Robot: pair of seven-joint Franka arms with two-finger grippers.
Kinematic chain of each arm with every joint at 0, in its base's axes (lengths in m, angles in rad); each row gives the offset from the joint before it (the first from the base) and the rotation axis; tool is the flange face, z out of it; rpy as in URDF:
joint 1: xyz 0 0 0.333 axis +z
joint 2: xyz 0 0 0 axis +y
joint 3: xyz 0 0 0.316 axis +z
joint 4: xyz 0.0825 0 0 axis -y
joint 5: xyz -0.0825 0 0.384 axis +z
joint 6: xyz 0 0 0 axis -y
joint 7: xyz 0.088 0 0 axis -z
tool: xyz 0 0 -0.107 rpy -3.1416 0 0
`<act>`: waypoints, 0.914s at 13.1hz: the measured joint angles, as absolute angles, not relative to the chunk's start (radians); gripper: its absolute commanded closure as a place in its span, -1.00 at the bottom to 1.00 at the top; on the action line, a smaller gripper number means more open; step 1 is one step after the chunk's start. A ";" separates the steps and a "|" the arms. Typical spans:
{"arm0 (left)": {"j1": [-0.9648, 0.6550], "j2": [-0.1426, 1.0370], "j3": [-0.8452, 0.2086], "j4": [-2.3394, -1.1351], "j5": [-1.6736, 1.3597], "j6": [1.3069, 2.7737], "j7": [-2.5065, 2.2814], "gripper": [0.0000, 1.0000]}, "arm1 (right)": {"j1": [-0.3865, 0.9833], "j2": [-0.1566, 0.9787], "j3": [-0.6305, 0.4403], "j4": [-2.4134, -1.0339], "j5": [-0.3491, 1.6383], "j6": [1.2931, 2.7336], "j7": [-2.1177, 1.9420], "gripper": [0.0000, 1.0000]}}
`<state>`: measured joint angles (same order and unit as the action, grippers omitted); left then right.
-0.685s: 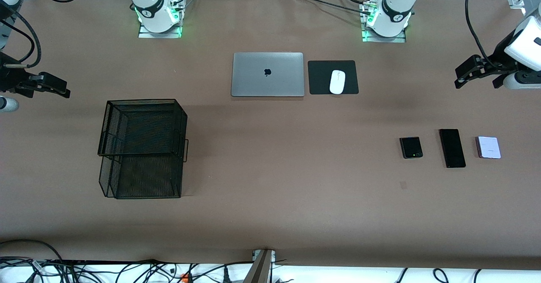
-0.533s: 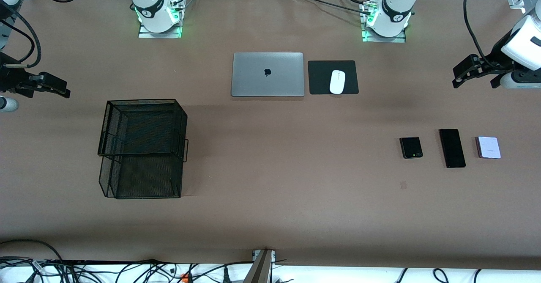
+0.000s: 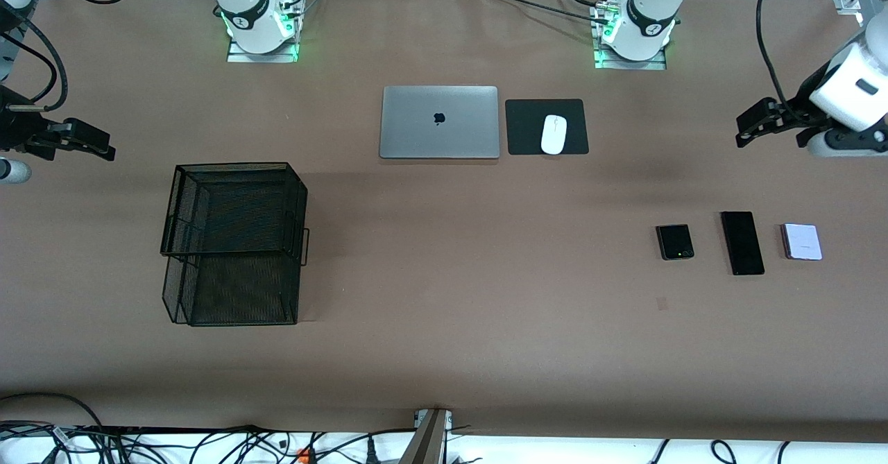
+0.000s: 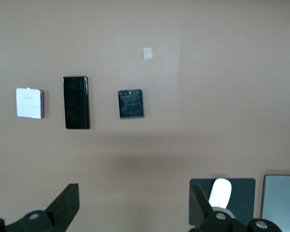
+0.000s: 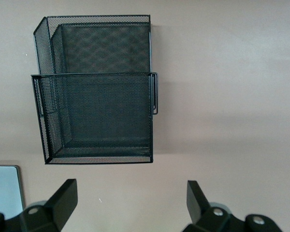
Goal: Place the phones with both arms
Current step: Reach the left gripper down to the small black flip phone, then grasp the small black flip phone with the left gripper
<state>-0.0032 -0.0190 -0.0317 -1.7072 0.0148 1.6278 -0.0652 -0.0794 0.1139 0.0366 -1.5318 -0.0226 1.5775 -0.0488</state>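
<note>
Three phones lie in a row at the left arm's end of the table: a small black flip phone (image 3: 675,242) with a green dot, a long black slab (image 3: 742,242) and a small pale lavender-white phone (image 3: 801,241). The left wrist view shows the flip phone (image 4: 131,103), the slab (image 4: 76,102) and the lavender phone (image 4: 29,103). My left gripper (image 3: 744,134) (image 4: 134,203) is open and empty, in the air over bare table, apart from the phones. My right gripper (image 3: 107,150) (image 5: 130,200) is open and empty, waiting at the right arm's end.
A black wire-mesh two-tier basket (image 3: 232,242) (image 5: 99,96) stands toward the right arm's end. A shut silver laptop (image 3: 439,122) and a white mouse (image 3: 553,134) on a black pad (image 3: 527,127) lie near the arms' bases.
My left gripper has moved a little toward the middle of the table. The right arm and the phones have not moved.
</note>
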 measured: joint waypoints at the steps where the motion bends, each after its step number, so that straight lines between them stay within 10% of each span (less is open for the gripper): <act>1: -0.003 0.003 -0.032 -1.709 0.015 1.625 -0.065 -1.00 | -0.079 0.114 0.037 -1.532 -0.023 1.577 -0.049 -1.00; 5: 0.003 0.174 -0.029 -1.711 0.015 1.676 -0.065 -1.00 | -0.079 0.114 0.037 -1.532 -0.023 1.578 -0.049 -1.00; 12: 0.069 0.462 -0.025 -1.823 0.050 2.184 -0.063 -1.00 | -0.079 0.114 0.037 -1.533 -0.023 1.578 -0.049 -1.00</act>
